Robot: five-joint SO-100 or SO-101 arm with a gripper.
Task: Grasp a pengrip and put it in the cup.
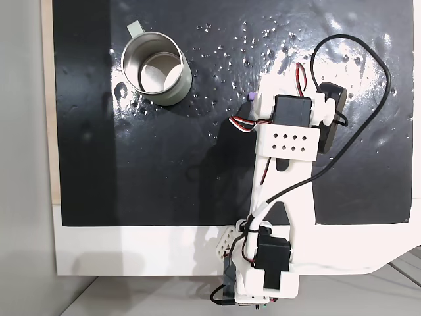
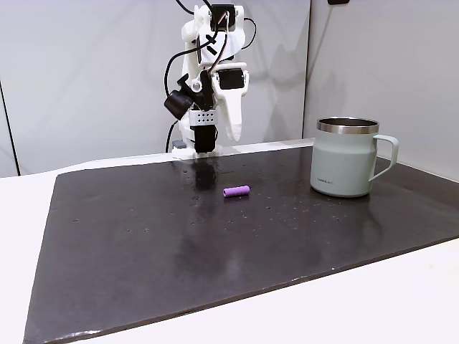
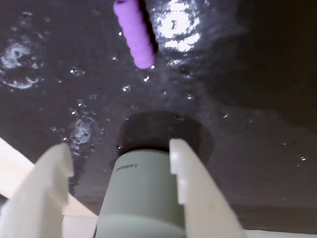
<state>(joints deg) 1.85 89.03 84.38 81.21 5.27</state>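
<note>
Pengrip [image 2: 236, 190] lies flat on the black mat [image 2: 143, 244] covering the counter, apart from the pincer [image 3: 119, 153], whose white fingers [image 3: 190, 188] stand open and empty. In the wrist view it sits at twelve o'clock. The cup [image 2: 346, 158] stands upright at its three o'clock in the fixed side view.

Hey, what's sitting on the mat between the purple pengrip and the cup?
Nothing: in a fixed view, bare dark mat separates the pengrip from the cup.
</note>
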